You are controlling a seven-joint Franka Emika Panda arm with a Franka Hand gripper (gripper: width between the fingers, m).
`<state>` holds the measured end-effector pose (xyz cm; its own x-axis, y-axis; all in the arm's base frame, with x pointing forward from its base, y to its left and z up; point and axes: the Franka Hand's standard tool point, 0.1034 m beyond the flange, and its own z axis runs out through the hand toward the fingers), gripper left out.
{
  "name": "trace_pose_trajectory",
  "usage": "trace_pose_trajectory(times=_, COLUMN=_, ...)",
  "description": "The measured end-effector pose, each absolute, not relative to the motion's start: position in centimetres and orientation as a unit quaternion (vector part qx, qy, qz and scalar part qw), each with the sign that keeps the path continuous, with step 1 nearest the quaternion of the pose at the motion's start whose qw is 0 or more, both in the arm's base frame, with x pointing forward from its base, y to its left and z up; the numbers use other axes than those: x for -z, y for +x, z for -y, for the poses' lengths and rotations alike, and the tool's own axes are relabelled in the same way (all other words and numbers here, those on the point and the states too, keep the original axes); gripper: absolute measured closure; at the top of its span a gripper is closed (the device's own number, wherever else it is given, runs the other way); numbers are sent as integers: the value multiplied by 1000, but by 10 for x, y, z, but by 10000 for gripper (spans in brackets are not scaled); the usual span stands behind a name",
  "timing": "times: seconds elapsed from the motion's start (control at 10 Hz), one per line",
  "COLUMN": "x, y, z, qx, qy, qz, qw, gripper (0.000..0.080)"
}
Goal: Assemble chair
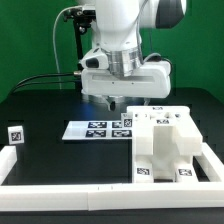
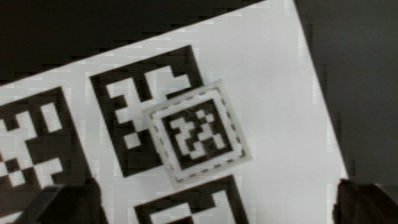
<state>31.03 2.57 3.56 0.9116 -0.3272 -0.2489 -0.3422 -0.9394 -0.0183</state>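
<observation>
My gripper (image 1: pixel 118 104) hangs open over the marker board (image 1: pixel 90 129), just to the exterior view's left of the chair. In the wrist view its dark fingertips (image 2: pixel 64 204) stand wide apart with nothing between them, and the gripper (image 2: pixel 214 203) is empty. A small white square part with one tag (image 2: pixel 199 133) lies tilted over the marker board's printed tags (image 2: pixel 267 70), beyond the fingertips. I cannot tell whether it rests on the board. The partly joined chair (image 1: pixel 165 145) is a blocky white stack with tags on its front, at the exterior view's right.
A small white tagged block (image 1: pixel 15 133) stands alone at the exterior view's far left. Long white border rails (image 1: pixel 90 196) run along the front and sides of the black table. The robot's white arm body (image 1: pixel 125 40) fills the upper middle.
</observation>
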Motion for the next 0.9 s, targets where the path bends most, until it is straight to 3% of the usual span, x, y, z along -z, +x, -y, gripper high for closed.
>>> trace_pose_trajectory(times=0.4, x=-15, y=305, z=-22, qx=-121, qy=-979, qz=-163, qw=11, gripper=151)
trace_pose_trajectory(times=0.7, x=-8, y=304, z=-19, qx=-129, qy=-978, qz=-166, qw=7, gripper=151)
trace_pose_trajectory(times=0.9, x=-8, y=303, z=-20, qx=-136, qy=-976, qz=-167, qw=10, gripper=373)
